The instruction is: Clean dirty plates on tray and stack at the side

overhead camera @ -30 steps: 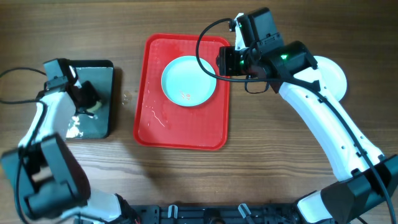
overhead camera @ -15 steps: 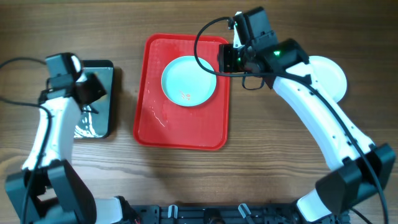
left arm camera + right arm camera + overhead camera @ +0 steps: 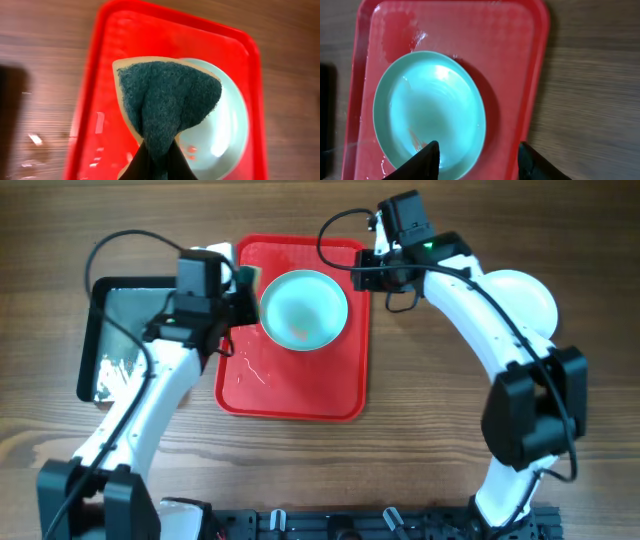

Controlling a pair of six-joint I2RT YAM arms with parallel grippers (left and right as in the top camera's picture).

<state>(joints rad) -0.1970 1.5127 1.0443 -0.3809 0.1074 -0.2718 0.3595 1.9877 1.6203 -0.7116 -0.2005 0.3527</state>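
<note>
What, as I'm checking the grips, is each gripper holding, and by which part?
Left gripper pinches the scouring sponge by its near edge; right gripper holds nothing, jaws apart.

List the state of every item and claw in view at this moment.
turquoise plate: on the red tray, wet, reddish specks left.
red tray: wet, holding one plate.
sponge: pinched in the left claw, at the plate's edge.
left claw: shut on the sponge.
right claw: open, one finger over the plate, one over the tray.
white plate: off the tray, to its right, no marks visible.
black tray: shiny base, white smears.
</note>
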